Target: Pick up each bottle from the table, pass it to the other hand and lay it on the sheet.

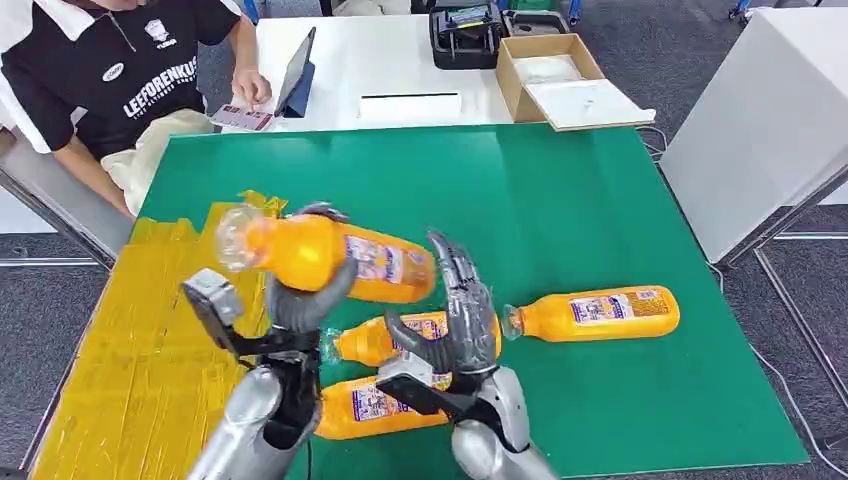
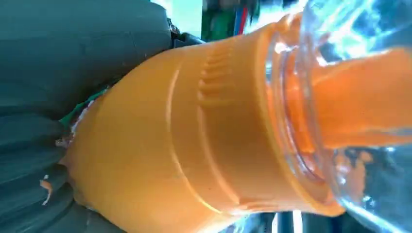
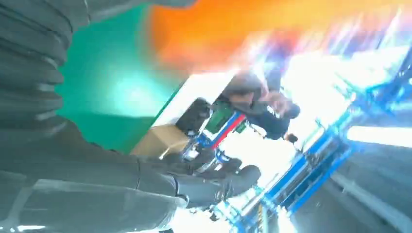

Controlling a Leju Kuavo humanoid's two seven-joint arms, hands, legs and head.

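Covering most of the bench (image 1: 560, 200) is a green mat, with a yellow sheet (image 1: 140, 350) of taped strips along its left side. Beyond the green surface stands a white bench (image 1: 400, 70) carrying an open cardboard box (image 1: 545, 75), a black device (image 1: 465, 35) and a tablet (image 1: 297, 70); a person (image 1: 110, 80) in a black and white shirt sits at its left end.

Left hand (image 1: 300, 300) is raised above the boundary of mat and sheet, fingers wrapped from below around the held bottle (image 1: 330, 255), an orange-filled bottle lying roughly level with its clear neck end toward the sheet. The left wrist view shows the same bottle (image 2: 194, 136) close up against the hand's grey cover.

Right hand (image 1: 455, 320) stands just beside the labelled end of the held bottle, fingers (image 1: 460, 280) extended upward and spread, holding nothing; contact with the bottle cannot be confirmed.

Three further bottles lie on the mat: the far-right bottle (image 1: 595, 313) to the right with its neck end close to the base of the middle bottle, the middle bottle (image 1: 375, 340) partly behind the right hand, and the near bottle (image 1: 370, 405) between the two forearms.
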